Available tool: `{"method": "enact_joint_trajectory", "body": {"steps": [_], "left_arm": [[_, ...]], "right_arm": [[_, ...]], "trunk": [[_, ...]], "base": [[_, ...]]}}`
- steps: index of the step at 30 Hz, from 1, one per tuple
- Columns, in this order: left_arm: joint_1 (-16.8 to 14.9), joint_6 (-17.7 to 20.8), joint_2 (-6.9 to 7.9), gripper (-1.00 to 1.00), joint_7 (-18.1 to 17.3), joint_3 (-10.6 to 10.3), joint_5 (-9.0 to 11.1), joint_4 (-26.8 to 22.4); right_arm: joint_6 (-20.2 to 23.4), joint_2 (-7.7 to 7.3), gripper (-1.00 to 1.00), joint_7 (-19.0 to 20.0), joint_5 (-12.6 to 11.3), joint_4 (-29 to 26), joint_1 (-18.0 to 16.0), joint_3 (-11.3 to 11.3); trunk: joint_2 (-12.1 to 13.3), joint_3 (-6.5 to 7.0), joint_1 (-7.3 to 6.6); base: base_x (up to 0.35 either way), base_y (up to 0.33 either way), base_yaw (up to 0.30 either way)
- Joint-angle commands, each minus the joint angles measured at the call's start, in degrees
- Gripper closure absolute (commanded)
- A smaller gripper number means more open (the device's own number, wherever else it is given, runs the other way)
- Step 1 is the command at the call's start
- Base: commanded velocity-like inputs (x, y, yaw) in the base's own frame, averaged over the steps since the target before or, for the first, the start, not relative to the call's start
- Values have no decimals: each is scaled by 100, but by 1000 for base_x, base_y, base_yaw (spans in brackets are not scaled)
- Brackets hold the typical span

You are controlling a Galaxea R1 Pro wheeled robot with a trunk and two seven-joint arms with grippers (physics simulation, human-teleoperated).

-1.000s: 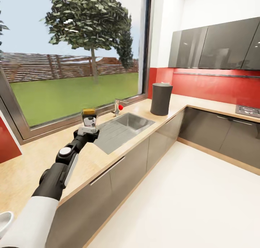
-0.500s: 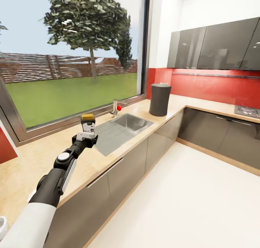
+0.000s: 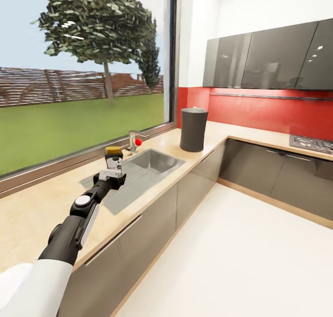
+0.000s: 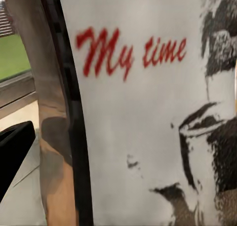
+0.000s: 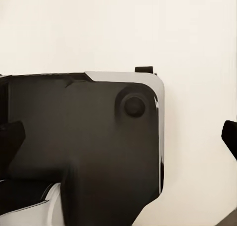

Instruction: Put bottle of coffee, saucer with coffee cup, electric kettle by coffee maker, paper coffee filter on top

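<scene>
Gripping the bottle of coffee point(image 3: 113, 158) upright in the left gripper point(image 3: 112, 173), fingers closed on its base, above the kitchen countertop point(image 3: 32, 210) beside the sink point(image 3: 138, 169); right gripper's state impossible to tell

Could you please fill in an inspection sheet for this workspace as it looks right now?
Surface: kitchen countertop, light beige, running along the window and round the corner.
Job's things: bottle of coffee, yellow lid, upright in the left gripper over the countertop beside the sink; its label reads "My time" in the left wrist view.
Also for the job: dark cylindrical coffee maker past the sink.
Grippers: left shut on the bottle; right cannot be judged.
Cables: nothing seen.
Surroundings: window, tap, hob, grey wall cabinets, pale floor.
</scene>
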Motion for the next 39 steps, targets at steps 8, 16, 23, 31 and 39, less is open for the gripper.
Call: {"method": "enact_joint_trajectory", "body": {"steps": [8,16,23,31,39], "left_arm": [[-4,30,-5,100,-6,-2,-36,-20],[-2,38,4,100,3,4,-38,-10],[4,39,2,100,17,7,-36,25],[36,37,9,100,46,7,-43,30],[89,-36,10,100,74,7,-43,35]], "right_arm": [[-21,-2,-100,19,-60,8,-7,50],[-21,-2,-100,19,-60,8,-7,43],[-21,5,-100,25,-60,8,-7,42],[-21,5,-100,31,-53,0,-7,42],[-21,0,-100,28,-52,0,-7,42]], "trunk": [[-13,-13,7],[-13,-13,7],[-13,-13,7],[-13,-13,7],[-13,-13,7]], "base": [[309,-98,-272],[287,-153,-274],[300,-137,-102],[334,-17,-5],[338,-2,0]]}}
